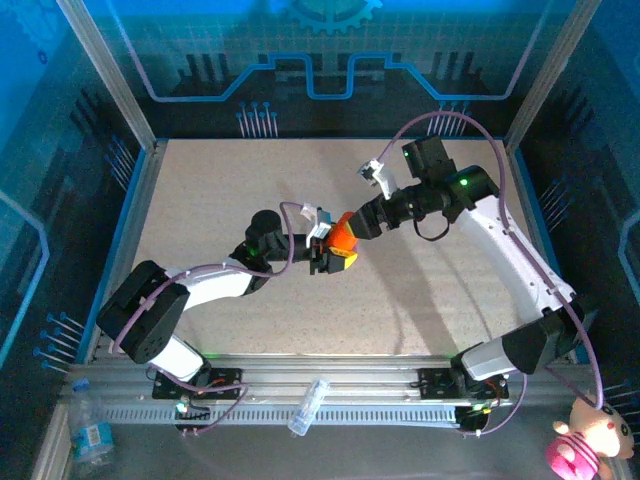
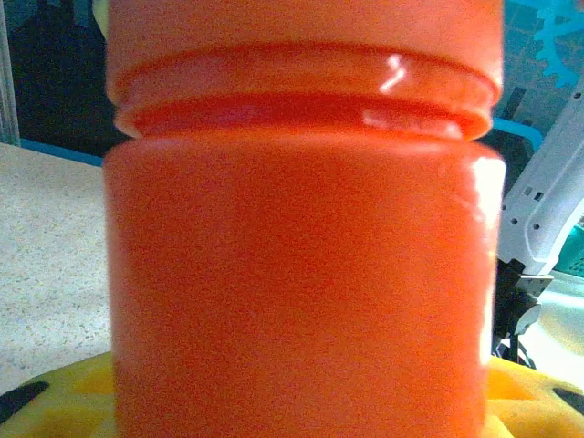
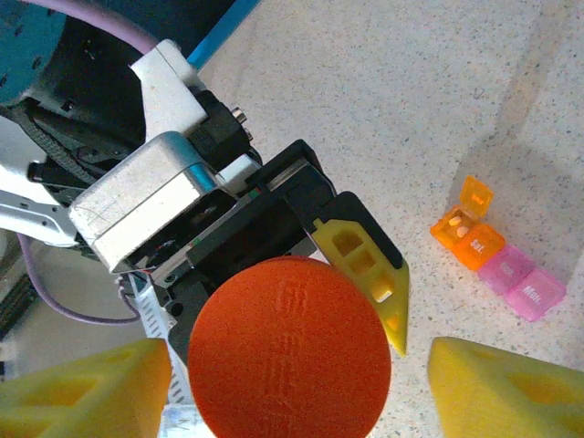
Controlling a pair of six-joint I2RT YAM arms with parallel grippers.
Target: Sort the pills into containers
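Out in the middle of the speckled surface [image 1: 220, 200] the two arms meet over an orange bottle [image 2: 301, 274]. The left hand [image 1: 338, 252] is clamped on the body of that bottle and holds it upright; from its own wrist camera the bottle stands right up against the lens, with the yellow fingertips [image 2: 64, 397] at the bottom edge. The right hand [image 3: 292, 392] hangs above the bottle's round cap [image 3: 287, 347] with its fingers apart, one on each side of the cap and neither touching it. The containers [image 3: 497, 251], a short strip of joined little boxes, orange at one end and pink at the other, lie on the surface below both hands. The end orange box has its lid [image 3: 474, 196] tipped up, with small pale bits inside that I cannot make out
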